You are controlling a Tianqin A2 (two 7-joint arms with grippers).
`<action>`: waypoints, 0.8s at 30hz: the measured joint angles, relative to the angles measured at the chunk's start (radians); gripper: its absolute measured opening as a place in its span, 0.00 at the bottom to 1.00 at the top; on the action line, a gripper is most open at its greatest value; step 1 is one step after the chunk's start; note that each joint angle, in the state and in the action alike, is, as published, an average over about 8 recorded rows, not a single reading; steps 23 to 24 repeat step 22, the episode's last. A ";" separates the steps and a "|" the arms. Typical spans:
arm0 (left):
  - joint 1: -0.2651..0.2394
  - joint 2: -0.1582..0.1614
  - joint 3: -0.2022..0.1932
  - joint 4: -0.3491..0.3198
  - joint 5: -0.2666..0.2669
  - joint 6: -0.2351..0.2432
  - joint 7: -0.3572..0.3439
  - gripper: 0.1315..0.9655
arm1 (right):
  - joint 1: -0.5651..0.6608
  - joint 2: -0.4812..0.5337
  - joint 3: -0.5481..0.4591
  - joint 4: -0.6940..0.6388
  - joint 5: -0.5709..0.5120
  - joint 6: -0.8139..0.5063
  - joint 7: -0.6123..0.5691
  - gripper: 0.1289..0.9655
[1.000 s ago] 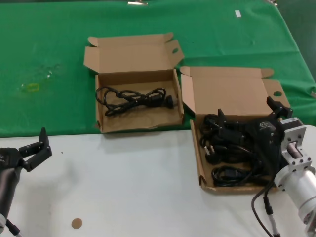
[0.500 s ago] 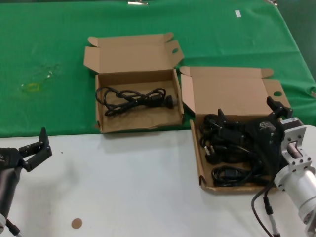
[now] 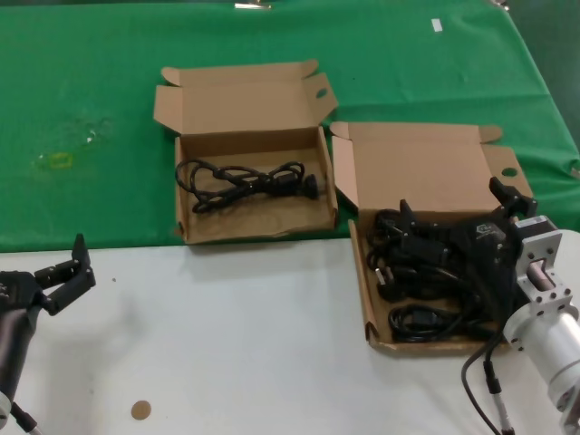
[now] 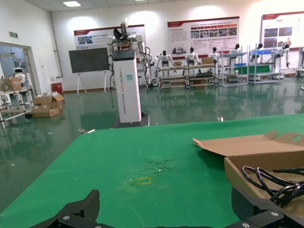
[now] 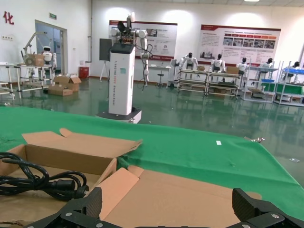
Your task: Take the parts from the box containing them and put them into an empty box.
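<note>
Right end effector (image 3: 453,217) spread over cord tangle (image 3: 421,276) in right box (image 3: 361,272), left end effector (image 3: 63,272) released at table edge

robotics exhibition hall, humanoid robots (image 5: 190,61), wall posters (image 5: 240,38), metal racks (image 4: 209,71)

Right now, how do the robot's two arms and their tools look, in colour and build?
The left tool is black, with angular jointed fingers on a dark wrist. The right tool is also black, with a small pale marking, mounted on a silver metal wrist segment with a bracket. A black cable loops below it.
</note>
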 joint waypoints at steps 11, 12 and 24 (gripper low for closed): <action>0.000 0.000 0.000 0.000 0.000 0.000 0.000 1.00 | 0.000 0.000 0.000 0.000 0.000 0.000 0.000 1.00; 0.000 0.000 0.000 0.000 0.000 0.000 0.000 1.00 | 0.000 0.000 0.000 0.000 0.000 0.000 0.000 1.00; 0.000 0.000 0.000 0.000 0.000 0.000 0.000 1.00 | 0.000 0.000 0.000 0.000 0.000 0.000 0.000 1.00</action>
